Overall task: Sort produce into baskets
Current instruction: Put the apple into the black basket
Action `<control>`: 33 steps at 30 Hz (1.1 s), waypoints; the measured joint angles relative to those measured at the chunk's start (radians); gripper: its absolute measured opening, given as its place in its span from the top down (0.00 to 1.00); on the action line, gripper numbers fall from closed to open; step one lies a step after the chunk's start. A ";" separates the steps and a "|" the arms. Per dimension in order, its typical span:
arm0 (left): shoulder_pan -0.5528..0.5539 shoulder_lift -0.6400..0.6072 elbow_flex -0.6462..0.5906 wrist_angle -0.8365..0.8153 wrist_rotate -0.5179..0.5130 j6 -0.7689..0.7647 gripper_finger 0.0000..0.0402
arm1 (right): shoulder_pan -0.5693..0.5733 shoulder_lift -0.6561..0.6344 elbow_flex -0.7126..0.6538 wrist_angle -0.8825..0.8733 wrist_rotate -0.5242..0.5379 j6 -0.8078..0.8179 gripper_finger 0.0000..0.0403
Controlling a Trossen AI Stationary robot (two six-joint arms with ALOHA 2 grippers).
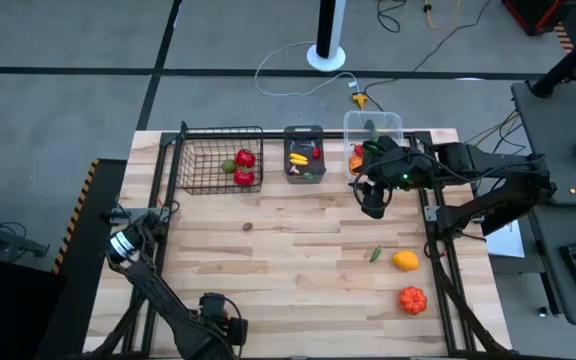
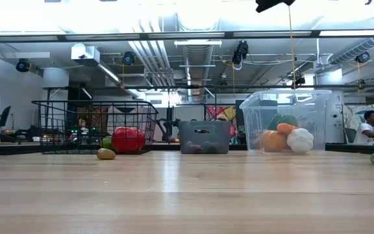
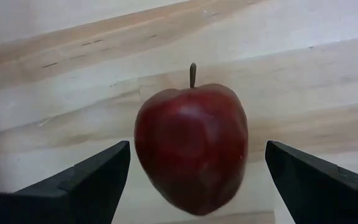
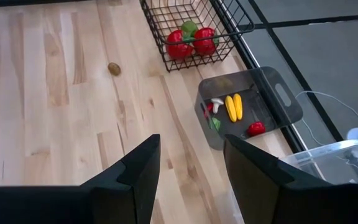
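Two claws at work: the left claw [image 3: 197,180], spread wide around an apple [image 3: 191,146] on the tabletop [image 3: 303,74], may nudge this round fruit away when closing; the right claw [image 4: 188,171], part-open and empty, hovers near the tub [image 1: 373,127].

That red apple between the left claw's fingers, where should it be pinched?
Across the widest part of the red apple, coming straight on as the left gripper already faces it, one open finger on each side. The body is round and smooth and bulges there, while the thin stem sticks up and offers nothing to hold.
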 joint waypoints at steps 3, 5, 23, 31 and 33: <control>0.002 0.000 -0.032 0.038 0.000 0.000 0.12 | 0.000 0.000 -0.004 0.000 0.000 0.000 0.58; 0.003 0.000 -0.056 0.073 0.000 0.000 0.12 | 0.000 0.000 -0.006 0.001 0.000 0.000 0.58; 0.006 0.000 -0.095 0.142 -0.019 0.021 0.31 | 0.000 0.000 -0.053 0.002 0.001 0.014 0.58; 0.023 -0.002 0.111 -0.070 -0.157 0.146 0.30 | 0.000 0.000 -0.060 0.002 0.002 0.018 0.58; 0.035 -0.004 0.193 -0.172 -0.245 0.189 0.30 | 0.000 0.000 -0.065 0.013 0.002 0.018 0.58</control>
